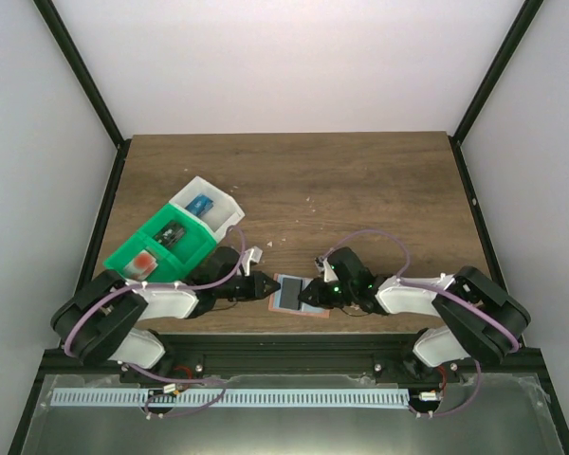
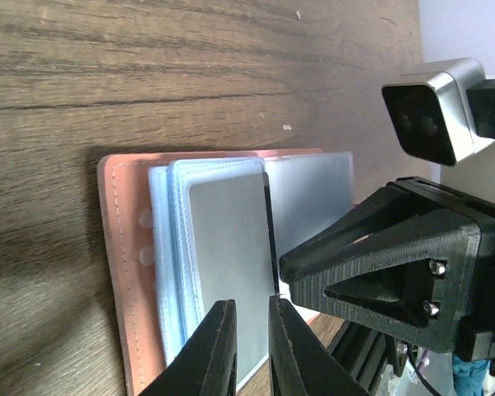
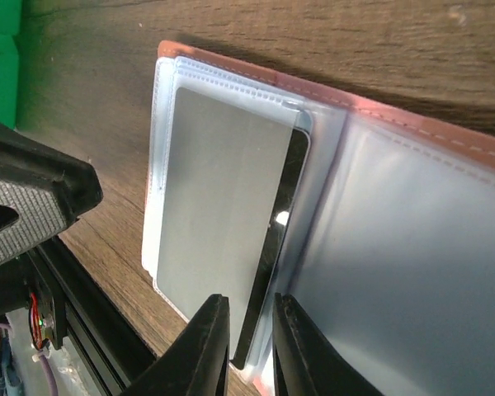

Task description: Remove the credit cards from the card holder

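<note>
The card holder [image 1: 290, 296] lies open on the table near the front edge, salmon-edged with pale blue clear pockets [image 2: 161, 272]. A dark card [image 3: 282, 223] sticks out of a pocket toward the fold, beside a grey face [image 3: 219, 198] in the same pocket. My left gripper [image 1: 271, 284] is at the holder's left end, and its jaws [image 2: 252, 304] stand a narrow gap apart over the grey face. My right gripper [image 1: 305, 296] is near the holder's middle. Its jaws [image 3: 250, 299] stand a narrow gap apart astride the dark card's corner. The two grippers nearly face each other.
A green tray [image 1: 192, 248] and a white tray [image 1: 229, 204] stand at the left, behind the left arm. The green one holds a red-and-white item [image 1: 144, 263] and a dark item [image 1: 174, 232]. The white one holds a blue item [image 1: 203, 205]. The table's front rail runs just below the holder.
</note>
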Controlling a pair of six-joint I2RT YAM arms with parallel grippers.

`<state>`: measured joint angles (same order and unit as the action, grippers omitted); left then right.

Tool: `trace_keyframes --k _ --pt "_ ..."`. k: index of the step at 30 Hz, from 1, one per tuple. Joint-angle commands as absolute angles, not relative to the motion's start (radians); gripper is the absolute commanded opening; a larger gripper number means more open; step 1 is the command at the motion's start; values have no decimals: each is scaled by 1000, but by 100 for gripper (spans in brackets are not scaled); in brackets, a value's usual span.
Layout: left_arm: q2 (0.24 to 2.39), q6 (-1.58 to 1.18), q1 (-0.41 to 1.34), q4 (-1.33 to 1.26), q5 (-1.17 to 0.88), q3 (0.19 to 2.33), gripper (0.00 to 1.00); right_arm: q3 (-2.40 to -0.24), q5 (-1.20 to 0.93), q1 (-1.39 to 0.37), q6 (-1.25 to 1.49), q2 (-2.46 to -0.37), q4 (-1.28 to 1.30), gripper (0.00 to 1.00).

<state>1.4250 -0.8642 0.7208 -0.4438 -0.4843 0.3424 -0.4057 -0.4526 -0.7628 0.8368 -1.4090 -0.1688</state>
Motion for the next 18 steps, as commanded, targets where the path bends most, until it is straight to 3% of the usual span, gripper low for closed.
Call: trace_keyframes --k 1,10,18 --pt "1448 -878 724 -500 -527 325 14 -393 -429 -772 858 -1399 -203 17" --pt "1630 -943 725 -706 -613 288 5 -380 -421 -772 871 -1396 -234 17" --pt "1632 -915 726 -622 -573 289 0 -358 -418 -772 888 -1405 -267 17"
